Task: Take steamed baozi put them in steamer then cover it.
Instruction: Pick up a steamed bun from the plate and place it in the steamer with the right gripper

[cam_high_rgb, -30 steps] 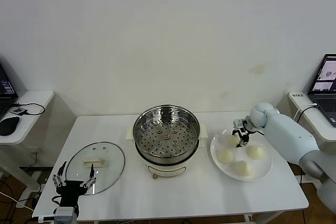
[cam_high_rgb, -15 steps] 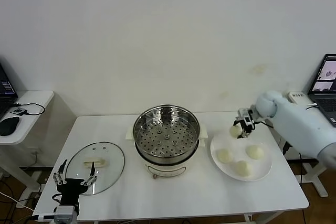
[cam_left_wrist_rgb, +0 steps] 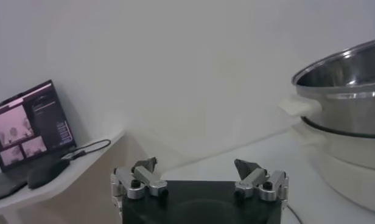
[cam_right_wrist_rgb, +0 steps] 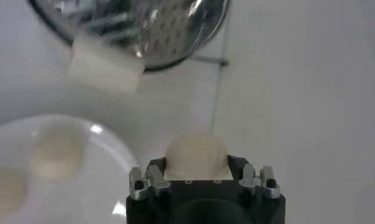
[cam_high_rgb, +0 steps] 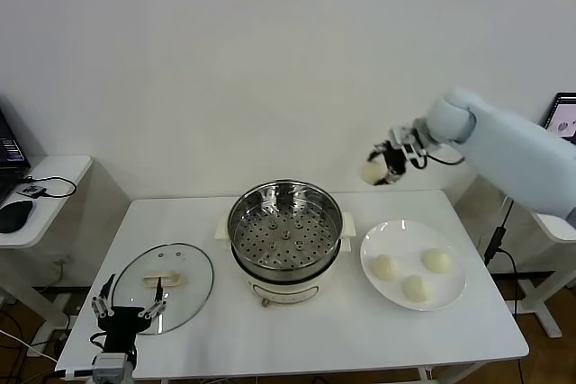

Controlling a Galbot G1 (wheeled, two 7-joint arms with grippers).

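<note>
My right gripper (cam_high_rgb: 382, 165) is shut on one cream-white baozi (cam_high_rgb: 373, 172) and holds it high in the air, between the steamer (cam_high_rgb: 285, 227) and the white plate (cam_high_rgb: 407, 298). The baozi sits between the jaws in the right wrist view (cam_right_wrist_rgb: 196, 155). Three more baozi (cam_high_rgb: 385, 267) (cam_high_rgb: 437, 261) (cam_high_rgb: 416, 288) lie on the plate. The steamer stands at the table's middle with its perforated tray bare. The glass cover (cam_high_rgb: 163, 274) lies flat at the table's left. My left gripper (cam_high_rgb: 127, 316) is open and empty at the front left edge, beside the cover.
The steamer's rim (cam_left_wrist_rgb: 339, 85) shows in the left wrist view, and its rim (cam_right_wrist_rgb: 145, 30) and white handle (cam_right_wrist_rgb: 105, 64) in the right wrist view. A side table with a laptop and mouse (cam_high_rgb: 13, 215) stands at the left. A second laptop (cam_high_rgb: 563, 119) is at the right.
My right gripper has lifted one baozi off the plate and carried it up and toward the steamer. Three baozi stay on the plate. The left arm has not moved.
</note>
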